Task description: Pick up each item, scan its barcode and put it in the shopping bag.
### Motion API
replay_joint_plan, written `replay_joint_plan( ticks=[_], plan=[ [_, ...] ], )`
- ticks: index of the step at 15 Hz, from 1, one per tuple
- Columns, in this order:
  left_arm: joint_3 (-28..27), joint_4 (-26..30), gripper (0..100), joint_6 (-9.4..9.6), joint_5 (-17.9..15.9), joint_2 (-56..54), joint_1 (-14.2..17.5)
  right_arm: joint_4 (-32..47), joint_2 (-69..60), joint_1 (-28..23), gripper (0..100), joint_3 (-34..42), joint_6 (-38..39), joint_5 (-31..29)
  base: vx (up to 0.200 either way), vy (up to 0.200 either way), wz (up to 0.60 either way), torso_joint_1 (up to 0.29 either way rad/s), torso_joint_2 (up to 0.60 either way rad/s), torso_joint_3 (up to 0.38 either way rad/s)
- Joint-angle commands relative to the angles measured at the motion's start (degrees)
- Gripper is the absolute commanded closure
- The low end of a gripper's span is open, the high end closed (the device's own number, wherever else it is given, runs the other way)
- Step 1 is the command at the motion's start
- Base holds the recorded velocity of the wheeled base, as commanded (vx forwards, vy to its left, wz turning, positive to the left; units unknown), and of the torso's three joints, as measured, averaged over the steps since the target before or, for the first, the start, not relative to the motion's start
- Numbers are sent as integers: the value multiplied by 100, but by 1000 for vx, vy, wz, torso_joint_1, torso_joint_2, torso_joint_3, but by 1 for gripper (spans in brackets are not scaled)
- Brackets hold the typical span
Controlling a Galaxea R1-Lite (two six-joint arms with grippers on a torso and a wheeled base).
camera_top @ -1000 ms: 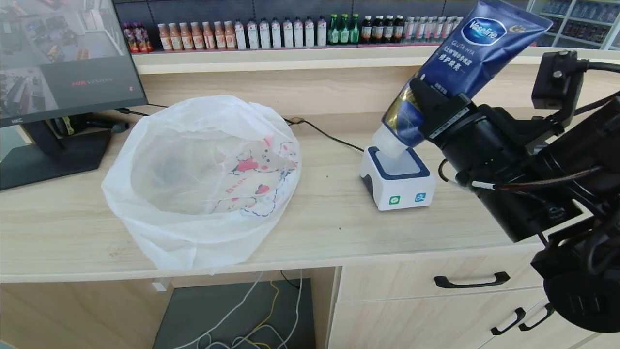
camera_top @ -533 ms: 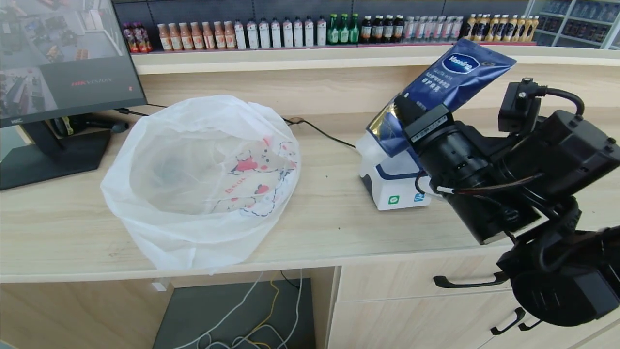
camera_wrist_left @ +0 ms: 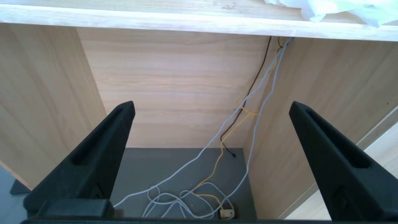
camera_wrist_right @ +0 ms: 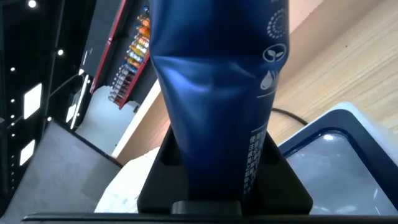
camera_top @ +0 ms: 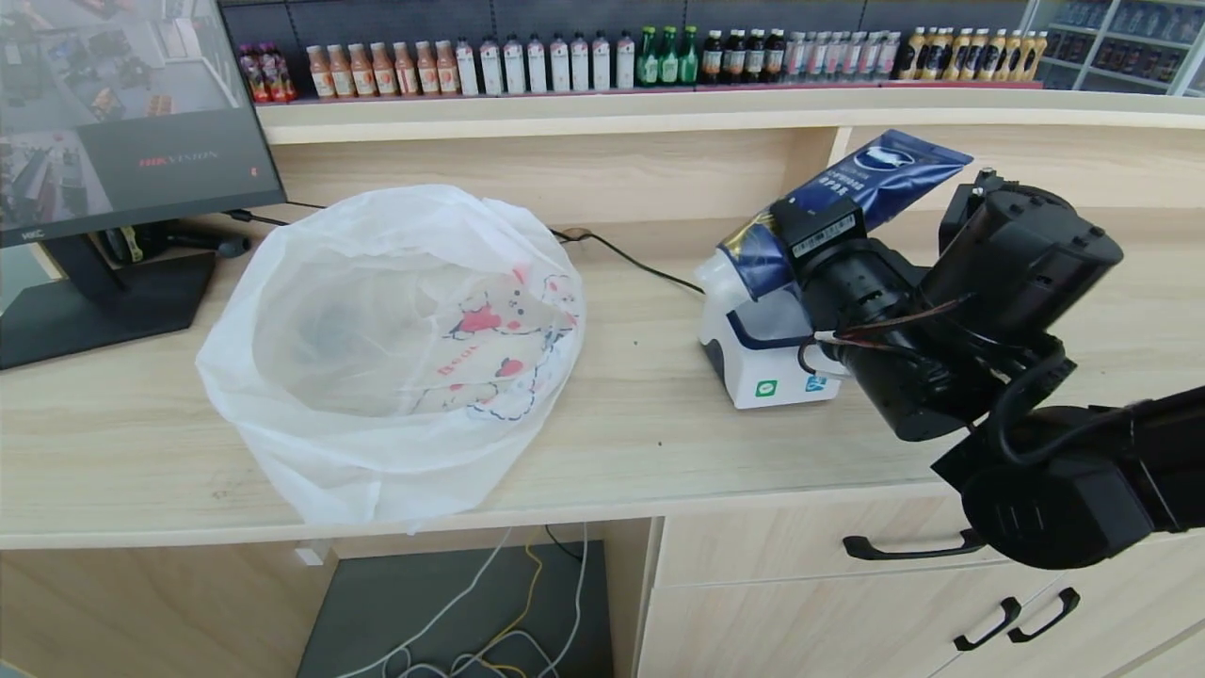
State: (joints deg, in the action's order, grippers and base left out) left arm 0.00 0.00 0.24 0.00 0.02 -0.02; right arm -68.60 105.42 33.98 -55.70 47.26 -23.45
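A blue lotion tube (camera_top: 843,202) with a white cap is clamped in my right gripper (camera_top: 800,240), which is shut on it. The tube hangs tilted just above the white barcode scanner (camera_top: 767,353), cap end toward the scanner's dark window. In the right wrist view the blue tube (camera_wrist_right: 217,93) runs between the fingers, with the scanner (camera_wrist_right: 339,165) below it. The white shopping bag (camera_top: 395,348) stands open on the counter's left part. My left gripper (camera_wrist_left: 211,158) is open in front of the counter, facing loose cables, with nothing between its fingers.
A monitor (camera_top: 122,113) on a black stand sits at the counter's far left. A cable (camera_top: 621,259) runs behind the scanner. Bottles (camera_top: 565,61) line the back shelf. Drawers (camera_top: 913,546) with black handles are below the counter at right.
My right arm has come down and swung the tube lower and flatter, keeping its cap end just over the scanner. The bag and scanner stayed put.
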Motion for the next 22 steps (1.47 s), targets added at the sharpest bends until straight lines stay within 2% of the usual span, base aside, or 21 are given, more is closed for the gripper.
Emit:
replay_joint_plan(
  ticks=[1, 6, 22],
  plan=[
    [0, 0, 0, 2, 0, -2, 2, 22, 22, -23, 100, -38, 64, -10, 0, 0, 0, 0, 0, 0],
    [0, 0, 0, 2, 0, -2, 2, 22, 22, -49, 100, 121, 336, -256, 0, 0, 0, 0, 0, 0],
    [0, 0, 0, 2, 0, -2, 2, 4, 101, -66, 100, 279, 626, -265, 0, 0, 0, 0, 0, 0]
  ],
)
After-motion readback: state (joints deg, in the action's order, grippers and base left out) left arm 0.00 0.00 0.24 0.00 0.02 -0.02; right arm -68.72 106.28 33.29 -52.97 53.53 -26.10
